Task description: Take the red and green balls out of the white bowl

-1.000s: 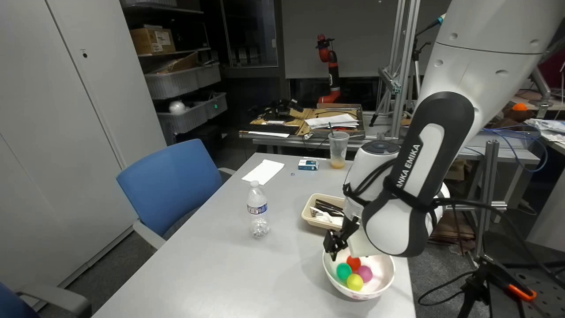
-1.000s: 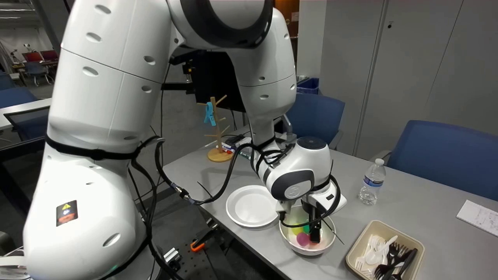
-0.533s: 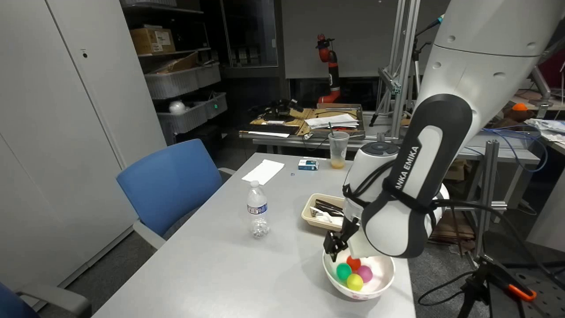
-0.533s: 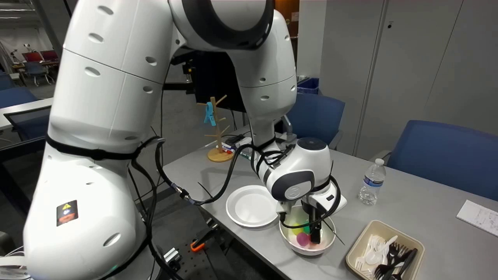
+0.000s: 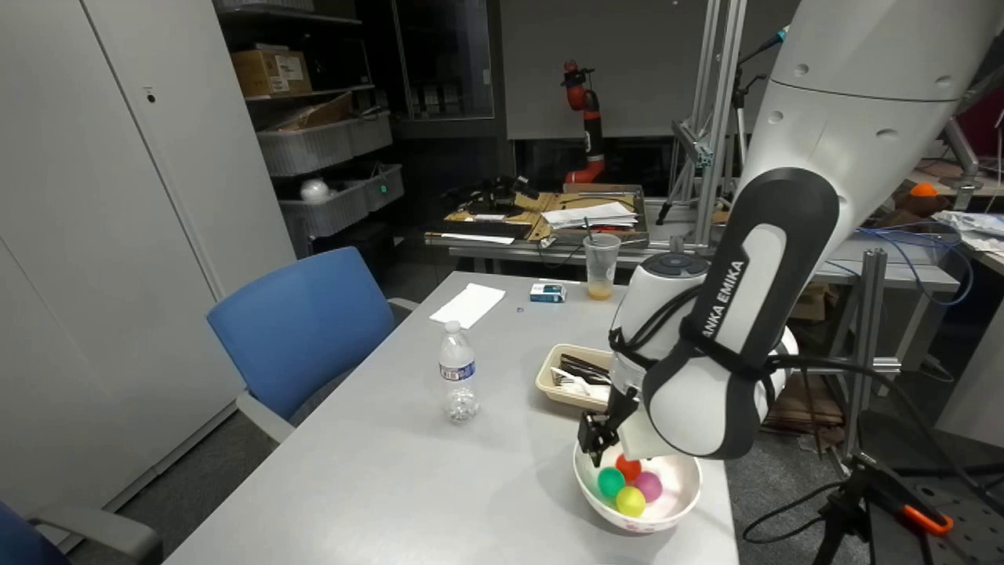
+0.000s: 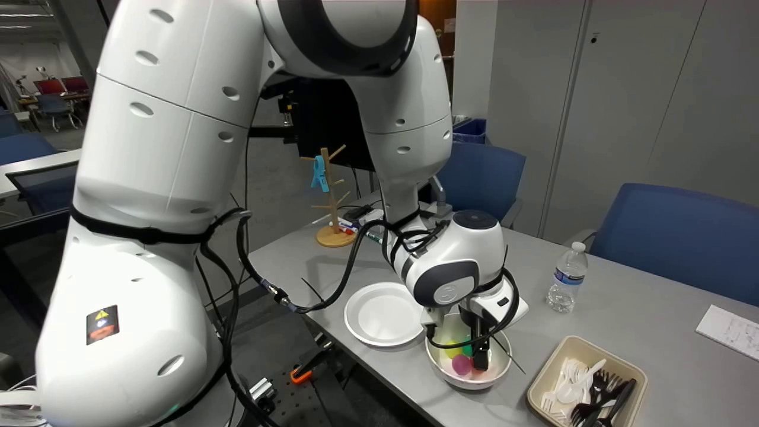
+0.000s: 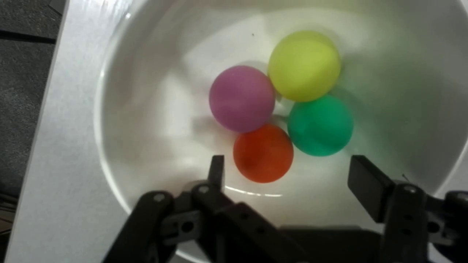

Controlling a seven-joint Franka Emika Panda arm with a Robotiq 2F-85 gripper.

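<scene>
In the wrist view the red ball and the green ball lie side by side, touching, inside the white bowl. My gripper is open over the bowl, its jaws wide apart. One finger is just left of the red ball with a small gap; the opposite finger stands well to the right, below the green ball in the picture. Nothing is held. An exterior view also shows the red ball and green ball in the bowl, partly under the arm.
A purple ball and a yellow ball touch the task's balls in the bowl. Around the bowl stand a utensil tray, a white plate and a water bottle. The table edge runs close beside the bowl.
The finger visible in an exterior view has drawn slightly inward over the last half second. Before that the arm sank very slightly. The balls and bowl have not moved.
</scene>
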